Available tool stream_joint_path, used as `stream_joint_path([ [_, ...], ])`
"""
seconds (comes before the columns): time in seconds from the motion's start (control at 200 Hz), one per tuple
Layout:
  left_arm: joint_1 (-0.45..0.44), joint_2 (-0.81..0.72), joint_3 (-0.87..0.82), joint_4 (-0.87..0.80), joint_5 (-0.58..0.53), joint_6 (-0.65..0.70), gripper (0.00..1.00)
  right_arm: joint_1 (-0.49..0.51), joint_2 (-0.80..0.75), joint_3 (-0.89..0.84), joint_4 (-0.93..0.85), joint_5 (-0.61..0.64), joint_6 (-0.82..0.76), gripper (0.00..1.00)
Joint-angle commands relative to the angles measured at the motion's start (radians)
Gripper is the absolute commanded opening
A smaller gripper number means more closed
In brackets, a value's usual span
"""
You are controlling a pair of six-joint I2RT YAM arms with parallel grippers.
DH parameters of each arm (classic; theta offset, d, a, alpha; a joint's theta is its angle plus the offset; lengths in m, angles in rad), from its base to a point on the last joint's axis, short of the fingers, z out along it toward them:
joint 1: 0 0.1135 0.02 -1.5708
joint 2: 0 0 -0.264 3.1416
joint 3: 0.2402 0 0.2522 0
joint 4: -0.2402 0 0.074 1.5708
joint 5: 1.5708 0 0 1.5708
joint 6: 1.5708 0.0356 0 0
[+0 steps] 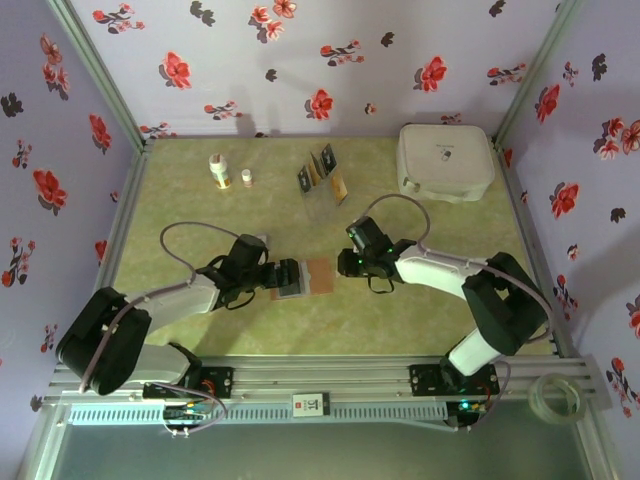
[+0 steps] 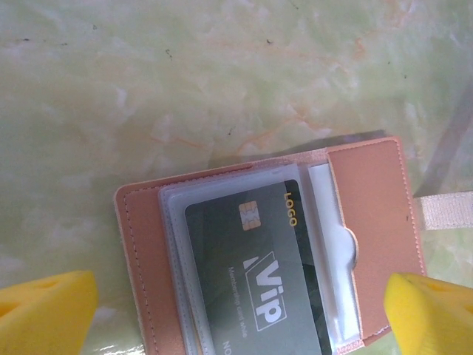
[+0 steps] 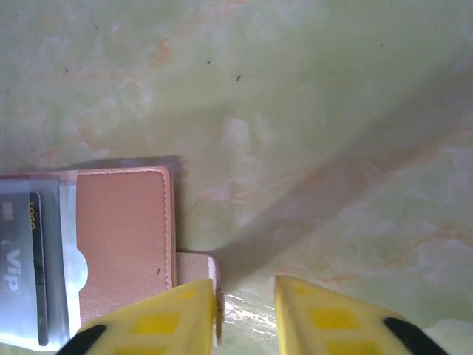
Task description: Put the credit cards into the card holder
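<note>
The left gripper (image 2: 236, 314) has its jaws spread wide astride the open card holder (image 2: 369, 192), with a VIP credit card (image 2: 251, 274) sleeved between them. The right gripper (image 3: 247, 314) has its jaws narrowly parted and empty. The strap tab (image 3: 194, 265) lies beside one finger, so recentre before pinching.

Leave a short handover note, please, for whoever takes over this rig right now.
Left pincer: wide open over the card holder, holding nothing.
Right pincer: jaws narrowly apart, empty, beside the holder's strap tab.
Done: the card holder lies open on the table, with one black card in its clear sleeve.
Left: more credit cards stand in the rack at the far side, to be brought over and slotted in.
</note>
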Motion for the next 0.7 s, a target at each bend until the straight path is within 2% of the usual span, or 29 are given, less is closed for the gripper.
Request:
stream_joint_path([
  [0.0, 0.008, 0.017, -0.005, 0.021, 0.011, -0.001, 1.00, -0.007, 0.015, 0.009, 0.027, -0.016, 0.005, 0.20],
  [0.445, 0.002, 0.102, 0.025, 0.050, 0.027, -0.004, 1.00, -0.007, 0.028, -0.004, 0.057, -0.041, 0.014, 0.02],
  [0.695, -0.010, 0.133, 0.064, 0.053, 0.040, -0.002, 1.00, -0.007, 0.033, -0.014, 0.081, -0.056, 0.026, 0.00],
])
